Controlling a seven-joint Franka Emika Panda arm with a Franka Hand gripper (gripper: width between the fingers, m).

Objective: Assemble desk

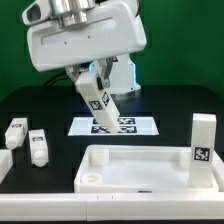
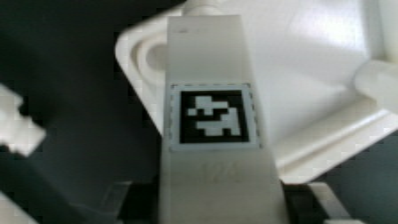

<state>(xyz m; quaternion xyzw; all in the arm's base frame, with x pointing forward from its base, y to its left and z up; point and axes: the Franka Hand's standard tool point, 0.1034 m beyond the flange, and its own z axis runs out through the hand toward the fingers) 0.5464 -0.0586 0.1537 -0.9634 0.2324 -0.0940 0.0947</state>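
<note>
Black tabletop (image 1: 40, 105), early stage I'd say: gripper (image 1: 88, 80) clamped on tilted leg (image 1: 100, 100) above marker board (image 1: 145, 125), desk top (image 1: 130, 153) at front edge carrying upright leg (image 1: 203, 140) at exterior view's right end, two loose legs (image 1: 17, 133) by exterior view's left edge still to fit.

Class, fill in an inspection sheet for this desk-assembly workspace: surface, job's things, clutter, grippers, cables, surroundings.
Surface: black table, with the marker board lying flat on it.
Job's things: desk top at the front; an upright leg stands at its corner on the exterior view's right; two loose legs lie at the exterior view's left.
Clutter: nothing seen.
Grippers: gripper shut on a fourth leg, held tilted above the marker board.
Cables: a black one behind the robot arm, left of its base.
Surroundings: green wall behind.
</note>
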